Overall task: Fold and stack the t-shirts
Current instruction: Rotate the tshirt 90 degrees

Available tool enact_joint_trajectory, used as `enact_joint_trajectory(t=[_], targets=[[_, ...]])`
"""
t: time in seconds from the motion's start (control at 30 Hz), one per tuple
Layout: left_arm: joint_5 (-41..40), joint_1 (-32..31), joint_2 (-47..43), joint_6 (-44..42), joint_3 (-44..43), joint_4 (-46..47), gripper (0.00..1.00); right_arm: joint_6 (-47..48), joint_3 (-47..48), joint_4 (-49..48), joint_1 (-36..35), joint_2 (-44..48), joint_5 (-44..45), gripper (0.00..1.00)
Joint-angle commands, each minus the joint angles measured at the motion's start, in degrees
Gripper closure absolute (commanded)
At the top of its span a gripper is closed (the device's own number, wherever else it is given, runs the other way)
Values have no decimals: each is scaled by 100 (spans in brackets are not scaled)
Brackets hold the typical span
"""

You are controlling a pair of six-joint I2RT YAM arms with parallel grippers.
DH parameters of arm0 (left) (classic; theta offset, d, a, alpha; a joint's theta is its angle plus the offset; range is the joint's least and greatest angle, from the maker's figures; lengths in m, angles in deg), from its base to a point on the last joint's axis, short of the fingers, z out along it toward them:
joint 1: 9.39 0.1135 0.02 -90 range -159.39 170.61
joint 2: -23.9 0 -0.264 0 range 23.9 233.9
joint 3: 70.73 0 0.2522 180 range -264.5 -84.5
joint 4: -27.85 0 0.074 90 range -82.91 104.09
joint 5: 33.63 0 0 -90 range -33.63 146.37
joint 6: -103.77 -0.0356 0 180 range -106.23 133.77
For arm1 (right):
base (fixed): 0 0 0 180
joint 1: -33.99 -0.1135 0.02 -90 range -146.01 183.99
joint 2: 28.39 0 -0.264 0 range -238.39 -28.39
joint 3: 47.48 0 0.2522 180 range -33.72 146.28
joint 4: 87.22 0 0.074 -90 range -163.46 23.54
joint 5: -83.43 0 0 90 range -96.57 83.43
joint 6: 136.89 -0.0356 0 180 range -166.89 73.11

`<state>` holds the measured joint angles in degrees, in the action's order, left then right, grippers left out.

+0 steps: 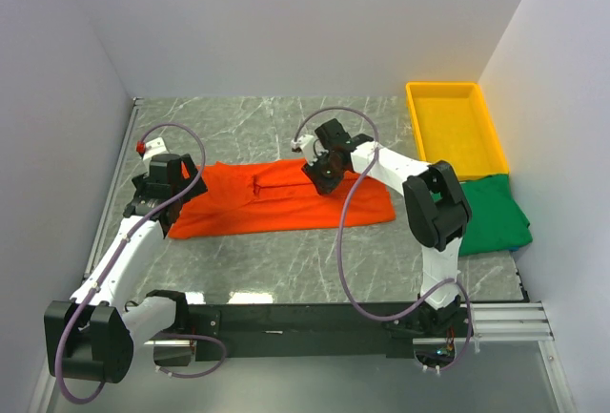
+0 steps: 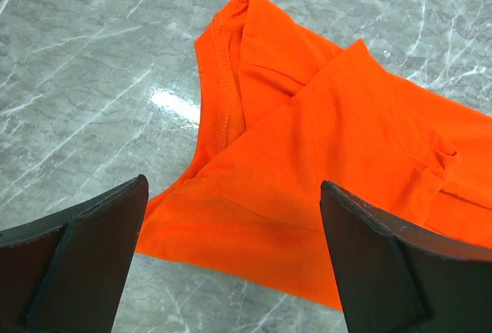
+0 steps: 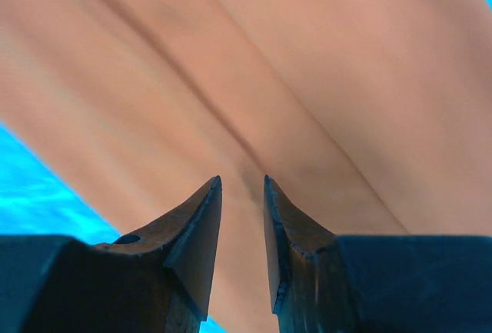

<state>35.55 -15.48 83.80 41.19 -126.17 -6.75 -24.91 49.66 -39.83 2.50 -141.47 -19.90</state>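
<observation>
My counter layout
I see one t-shirt at centre, the other t-shirt at 3 o'clock, the tray behind it at 1 o'clock.

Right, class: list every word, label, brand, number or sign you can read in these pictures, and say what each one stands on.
None can be read. The orange t-shirt, the green t-shirt, the yellow tray and the marbled table carry no visible print. No marking shows on the left arm or the right arm.
</observation>
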Motion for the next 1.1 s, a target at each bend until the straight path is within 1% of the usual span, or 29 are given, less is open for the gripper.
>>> enact_joint_trajectory(t=[0.0, 0.1, 0.23, 0.3, 0.4, 0.53, 0.67, 0.73, 0.77, 0.93, 1.07], targets=[[25, -15, -5, -88, -69, 107, 0, -79, 267, -400, -261, 366, -768, 64], [60, -15, -22, -96, -52, 115, 1, -115, 433, -497, -419, 190, -961, 64], [139, -15, -31, -114, -52, 142, 1, -281, 601, -541, -560, -65, -752, 64], [131, -15, -22, -114, -52, 142, 0, -430, 409, -681, -552, -13, -366, 64], [166, -24, -40, -105, -60, 133, 1, -379, -12, -752, -473, 285, 197, 64], [245, -24, -31, -105, -69, 133, 0, -369, -453, -691, -131, 681, 663, 64], [262, -24, -48, -105, -61, 133, 1, -606, -708, -577, 466, 866, 1033, 65], [271, -24, -66, -105, -61, 142, 1, -817, -779, -515, 634, 884, 1313, 65], [289, -24, -66, -114, -52, 142, 1, -896, -796, -472, 791, 893, 1315, 65], [298, -24, -48, -105, -61, 133, 1, -1616, -998, -506, 1144, 919, 1876, 66], [298, -24, -75, -105, -61, 133, 0, -2353, -1156, -488, 1355, 893, 2009, 67]])
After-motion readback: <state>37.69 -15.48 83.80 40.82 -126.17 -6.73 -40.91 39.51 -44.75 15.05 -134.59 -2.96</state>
